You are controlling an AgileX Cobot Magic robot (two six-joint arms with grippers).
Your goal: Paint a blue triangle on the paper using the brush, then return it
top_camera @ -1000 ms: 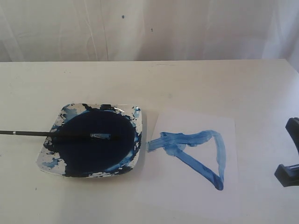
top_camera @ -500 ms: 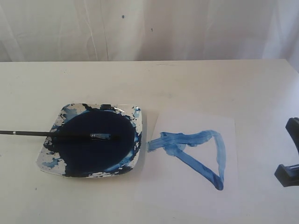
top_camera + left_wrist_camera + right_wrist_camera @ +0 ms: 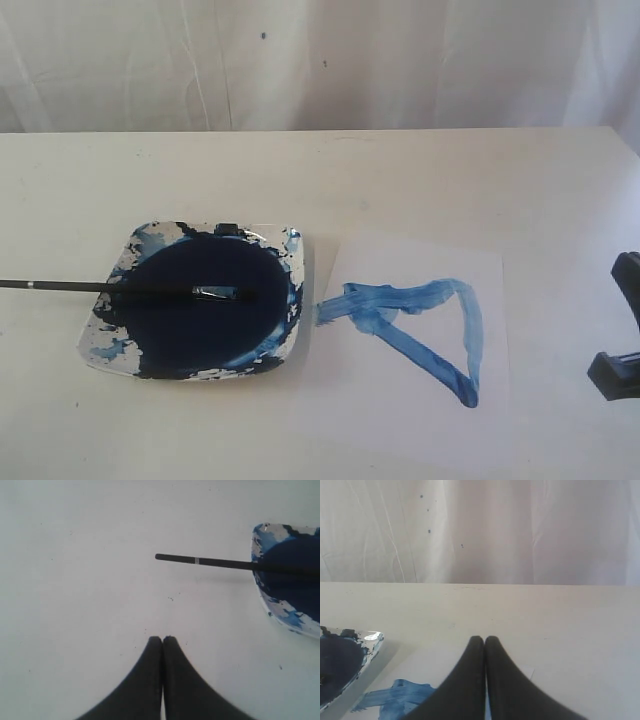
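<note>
Exterior view: the brush (image 3: 70,286) lies flat across the dish (image 3: 108,352), on the left half of the table (image 3: 450,180). Its bristle end rests in the dark paint pool (image 3: 200,325). Its black handle runs left over the dish's left rim and out past the frame's left edge. No gripper is on it. The paper (image 3: 420,410) lies just right of the dish; whether the two touch cannot be told. On it is the triangle (image 3: 473,340), three uneven blue strokes, with a stray stroke reaching the paper's left edge. A black part (image 3: 620,365) shows at the right edge, near side, well apart from the paper. A white curtain (image 3: 300,60) hangs behind the far edge.

Left wrist view: the left gripper (image 3: 162,639) has its two black fingers pressed together with nothing between them. It hangs over bare table, apart from the handle's free end. The handle leads on to the dish corner, where it crosses the rim into the paint.

Right wrist view: the right gripper (image 3: 485,639) is likewise closed tight and empty. It is to the right of the paper, with a blue stroke and the dish corner to its left and the curtain beyond.
</note>
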